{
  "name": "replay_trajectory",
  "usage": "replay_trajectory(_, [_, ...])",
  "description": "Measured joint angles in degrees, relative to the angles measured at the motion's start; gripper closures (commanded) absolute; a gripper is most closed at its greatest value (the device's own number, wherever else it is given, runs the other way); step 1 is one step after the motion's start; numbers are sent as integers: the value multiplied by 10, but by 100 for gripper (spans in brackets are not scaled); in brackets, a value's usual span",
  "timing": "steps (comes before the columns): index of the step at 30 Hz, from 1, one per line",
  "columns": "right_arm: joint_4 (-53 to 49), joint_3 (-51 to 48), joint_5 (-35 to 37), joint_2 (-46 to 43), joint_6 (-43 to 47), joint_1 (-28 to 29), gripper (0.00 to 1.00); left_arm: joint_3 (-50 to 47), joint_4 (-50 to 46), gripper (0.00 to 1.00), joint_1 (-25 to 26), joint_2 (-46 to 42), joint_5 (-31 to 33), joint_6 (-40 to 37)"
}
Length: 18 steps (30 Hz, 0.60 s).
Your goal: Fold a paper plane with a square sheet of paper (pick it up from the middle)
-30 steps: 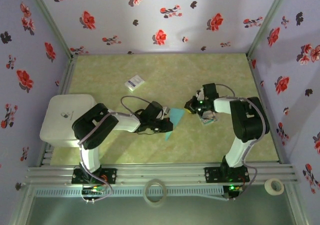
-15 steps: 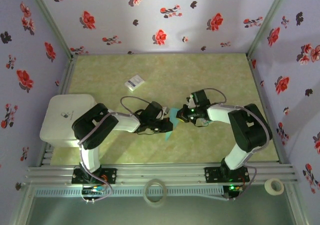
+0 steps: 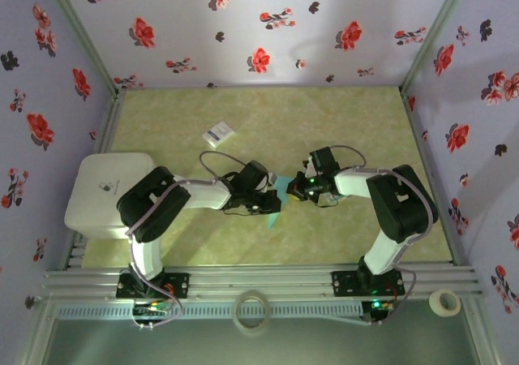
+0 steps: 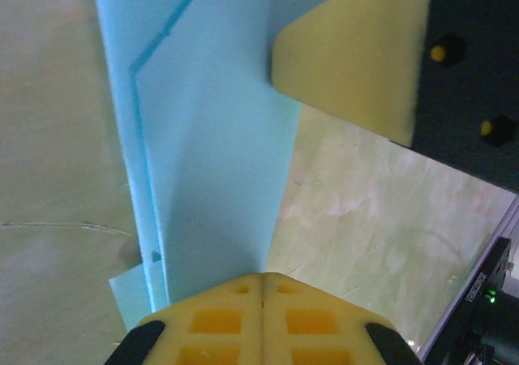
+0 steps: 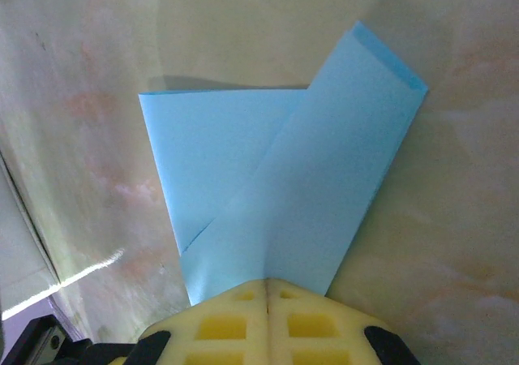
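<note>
The square sheet of paper (image 3: 275, 215) is teal and partly folded into layered flaps, lying mid-table between both arms. In the left wrist view the paper (image 4: 211, 138) runs up from my left gripper (image 4: 262, 277), which is shut with its tips against the paper's right fold edge. The yellow finger of the right gripper (image 4: 357, 57) sits at the paper's far end. From the right wrist, the paper (image 5: 284, 178) fans out ahead of my right gripper (image 5: 266, 284), shut, its tips on a crease. From above, the left gripper (image 3: 270, 197) and the right gripper (image 3: 293, 189) face each other across the paper.
A small white card (image 3: 217, 133) lies toward the back left. A white box (image 3: 109, 191) stands at the left edge. Two tape rolls (image 3: 251, 311) (image 3: 443, 302) rest on the front rail. Flowered walls enclose the green-yellow table (image 3: 349, 122).
My right gripper swung left from the middle right of the table and now meets the paper opposite the left gripper. The left gripper stayed at the paper.
</note>
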State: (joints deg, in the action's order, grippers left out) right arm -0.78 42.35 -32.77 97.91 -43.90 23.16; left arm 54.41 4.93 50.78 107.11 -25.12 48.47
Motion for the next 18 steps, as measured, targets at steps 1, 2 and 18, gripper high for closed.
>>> replay_trajectory(1, [0, 0, 0, 0, 0, 0, 100, 5, -7, 94, 0, 0, 0, -3])
replay_trajectory(2, [0, 1, 0, 0, 0, 0, 100, 12, -12, 94, 0, 0, -2, -7])
replay_trajectory(18, [0, 0, 1, 0, 0, 0, 100, -21, -39, 96, 8, -19, -9, -40])
